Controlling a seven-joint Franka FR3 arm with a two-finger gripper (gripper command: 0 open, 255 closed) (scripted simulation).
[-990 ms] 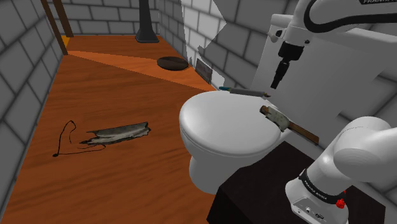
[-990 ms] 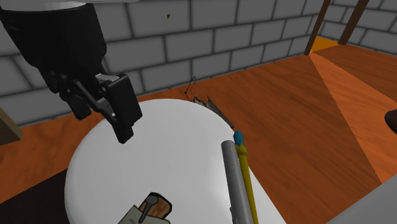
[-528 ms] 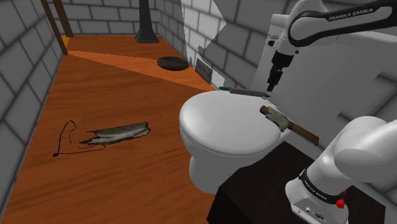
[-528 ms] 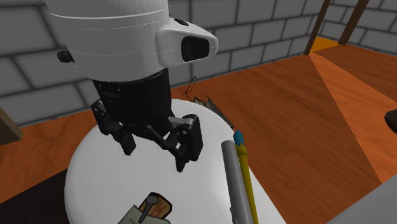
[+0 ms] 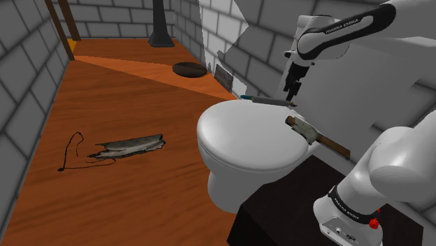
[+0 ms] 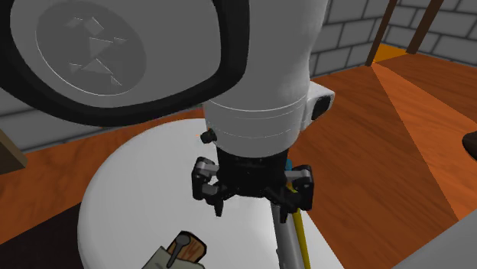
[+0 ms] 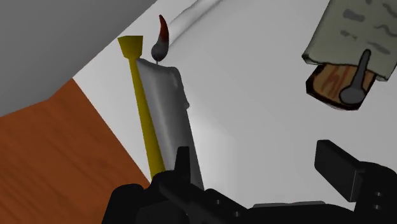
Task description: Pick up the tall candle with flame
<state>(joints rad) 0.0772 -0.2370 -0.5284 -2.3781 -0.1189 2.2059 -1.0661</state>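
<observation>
The tall candle is grey with a small red flame. It lies flat on the white toilet lid near the lid's back edge. In the shoulder view the candle rests just below my gripper. My gripper is open and holds nothing. One finger hangs over the candle's base end, and the gap between the fingers is mostly over bare lid. In the second exterior view my gripper hovers above the candle, hiding only its far end.
A thin yellow stick lies alongside the candle. A wooden-handled tool wrapped in cloth rests on the lid near the stand. A grey rag and a dark round disc lie on the wooden floor.
My arm has swung toward the back of the lid and come down over the candle. The fingers have stayed open.
</observation>
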